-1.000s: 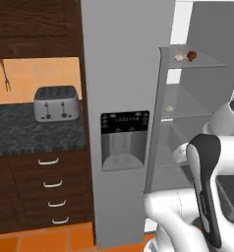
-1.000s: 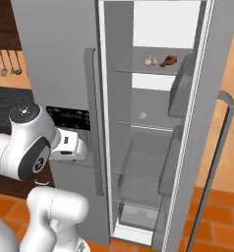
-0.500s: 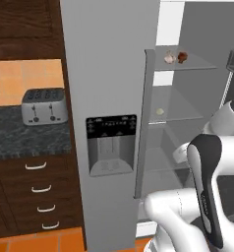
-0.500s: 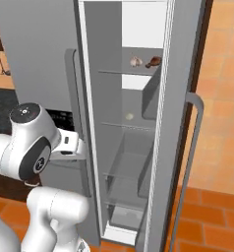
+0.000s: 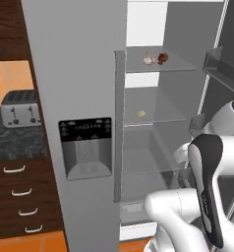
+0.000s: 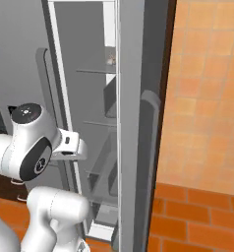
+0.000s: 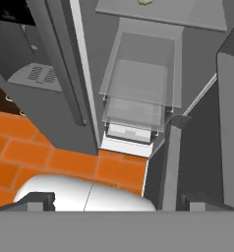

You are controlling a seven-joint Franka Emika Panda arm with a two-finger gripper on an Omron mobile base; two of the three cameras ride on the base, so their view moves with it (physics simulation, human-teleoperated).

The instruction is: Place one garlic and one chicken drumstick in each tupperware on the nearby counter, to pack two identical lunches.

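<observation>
**Fridge is open, food's on the top shelf, nothing picked up yet**

So the base is parked in front of the open fridge. On the top glass shelf, near its middle, there's a garlic and right beside it a chicken drumstick, close enough that I can't say if they touch. One shelf down, near the middle, sits another pale lump that looks like a second garlic, but it's too small to be sure. A second drumstick I can't pick out.

The end effector: its fingertips are hidden low in the hand view, so I honestly cannot tell if they're spread or pressed together. Nothing appears to be held.

Handling guesses: the garlic should be light, hard and roundish, so it'll want to roll or squirt out. I'd pinch it across the widest part of the bulb, not the papery tip. The drumstick is probably heavier, a bit slick, and lopsided. Taking it across the thick meaty end seems safer than the thin bone end, where it would likely swing.

The counter with the toaster is left of the fridge, past the closed door.
</observation>
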